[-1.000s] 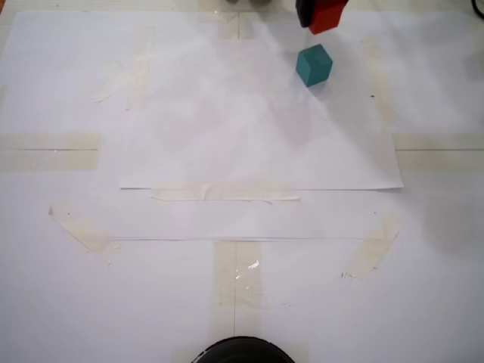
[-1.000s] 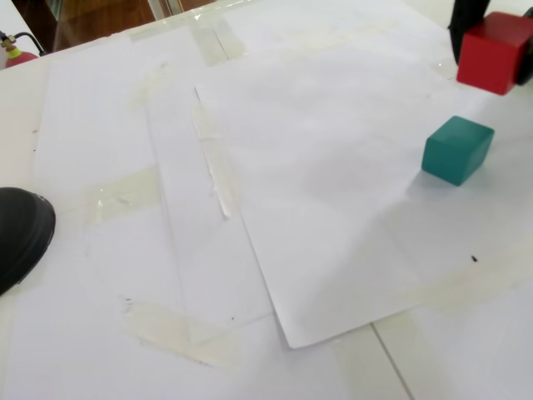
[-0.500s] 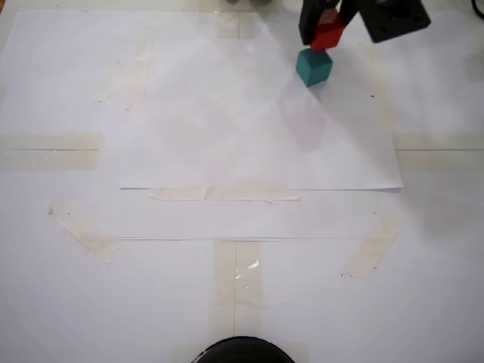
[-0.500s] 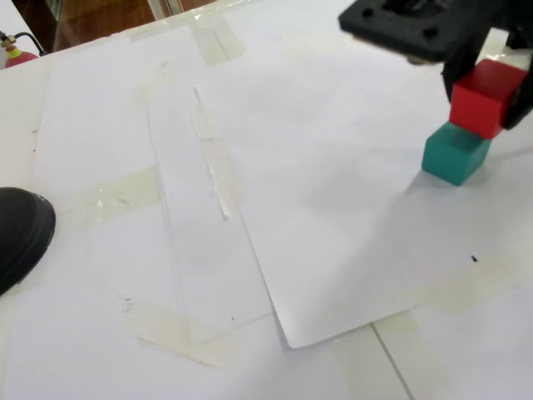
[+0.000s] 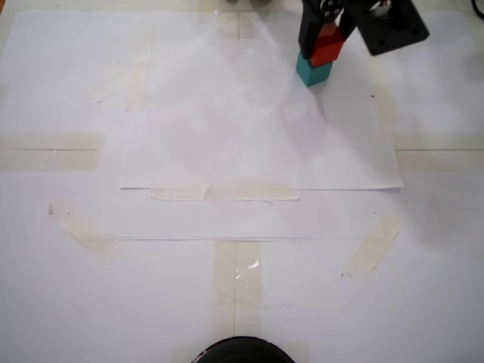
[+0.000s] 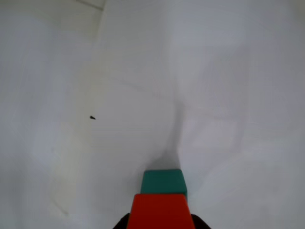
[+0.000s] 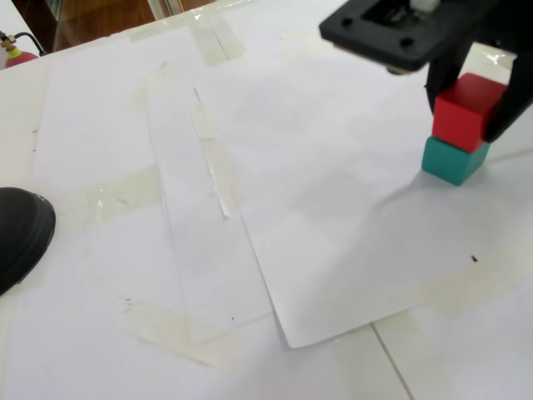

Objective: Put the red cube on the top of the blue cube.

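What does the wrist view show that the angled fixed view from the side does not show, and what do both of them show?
Only the wrist view looks along the gripper itself, with the red cube filling the bottom edge and little of the teal cube visible beyond it. Only the side fixed view shows the black gripper body above, the tape strips, a black round object at the left edge, and the red cube sitting on the teal cube. Both show the two cubes and the white paper.
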Robot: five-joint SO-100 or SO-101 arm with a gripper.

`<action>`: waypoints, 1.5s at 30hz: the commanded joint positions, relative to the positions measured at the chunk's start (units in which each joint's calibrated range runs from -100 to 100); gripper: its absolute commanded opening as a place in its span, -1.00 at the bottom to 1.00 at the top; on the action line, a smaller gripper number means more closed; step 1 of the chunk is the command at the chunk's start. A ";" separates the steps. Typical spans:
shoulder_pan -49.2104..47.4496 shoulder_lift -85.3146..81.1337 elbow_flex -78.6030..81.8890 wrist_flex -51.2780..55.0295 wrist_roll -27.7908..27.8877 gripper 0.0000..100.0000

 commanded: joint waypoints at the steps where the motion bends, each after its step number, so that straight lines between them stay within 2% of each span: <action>1: 0.82 -0.09 -0.41 -0.81 0.44 -0.74; 20: 1.35 -0.86 3.22 -2.68 0.68 -0.70; 26: 0.97 -1.29 3.94 -4.23 1.12 -0.51; 29: 0.52 -1.64 2.58 -5.78 2.15 -0.25; 34: 0.22 -2.32 1.86 -5.78 2.30 -0.14; 45: -2.96 -4.13 1.86 -3.42 -0.98 -0.05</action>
